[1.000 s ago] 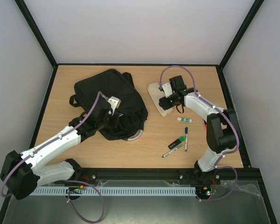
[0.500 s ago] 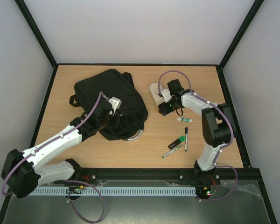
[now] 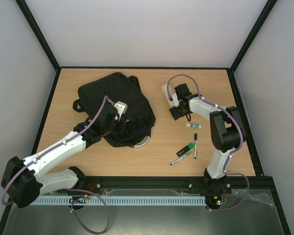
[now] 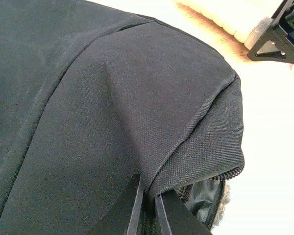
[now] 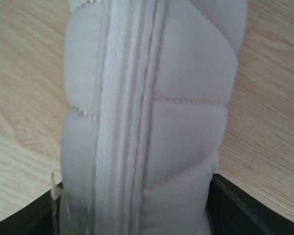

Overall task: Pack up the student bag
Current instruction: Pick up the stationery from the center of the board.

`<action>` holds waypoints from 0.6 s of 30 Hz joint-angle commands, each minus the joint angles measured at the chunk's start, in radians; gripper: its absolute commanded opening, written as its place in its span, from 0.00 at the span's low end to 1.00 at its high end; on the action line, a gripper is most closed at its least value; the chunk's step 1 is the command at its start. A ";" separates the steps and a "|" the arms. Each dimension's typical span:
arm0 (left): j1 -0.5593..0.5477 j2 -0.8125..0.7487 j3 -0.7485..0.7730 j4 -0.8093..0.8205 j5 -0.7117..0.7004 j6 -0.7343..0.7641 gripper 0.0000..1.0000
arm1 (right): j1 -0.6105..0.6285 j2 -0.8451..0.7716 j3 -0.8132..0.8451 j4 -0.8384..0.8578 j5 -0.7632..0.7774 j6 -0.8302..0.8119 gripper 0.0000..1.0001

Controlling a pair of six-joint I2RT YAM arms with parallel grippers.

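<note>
The student bag (image 3: 118, 98), a big black fabric backpack, lies at the table's left centre. My left gripper (image 3: 112, 122) is shut on a fold of its fabric (image 4: 148, 196), just beside the open zip edge (image 4: 230, 172), where the dark lining shows. A white quilted pouch (image 3: 166, 92) stands up on its edge at the right centre. My right gripper (image 3: 173, 101) is closing around its near end. In the right wrist view the pouch (image 5: 152, 98) fills the whole gap between the black fingers (image 5: 225, 200).
A white glue stick (image 3: 193, 126), a black marker (image 3: 195, 145), a green highlighter (image 3: 187, 148) and a thin pen (image 3: 180, 158) lie on the wood near the right arm. The bag's grey loop handle (image 3: 142, 143) curves out at its near edge.
The pouch has gone from lying flat to standing on its edge in the right gripper, which shifted slightly nearer and to the right. The left arm and the bag have stayed put.
</note>
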 commanded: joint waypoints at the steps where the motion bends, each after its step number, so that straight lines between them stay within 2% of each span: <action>1: -0.004 -0.005 0.035 0.018 -0.008 0.011 0.05 | -0.020 0.029 -0.015 -0.012 0.079 0.038 0.64; 13: -0.004 -0.012 0.038 0.018 -0.005 0.011 0.06 | -0.095 -0.046 -0.030 0.016 0.020 0.068 0.39; 18: -0.004 -0.021 0.037 0.018 -0.013 0.011 0.06 | -0.100 -0.178 -0.032 -0.015 -0.115 0.074 0.32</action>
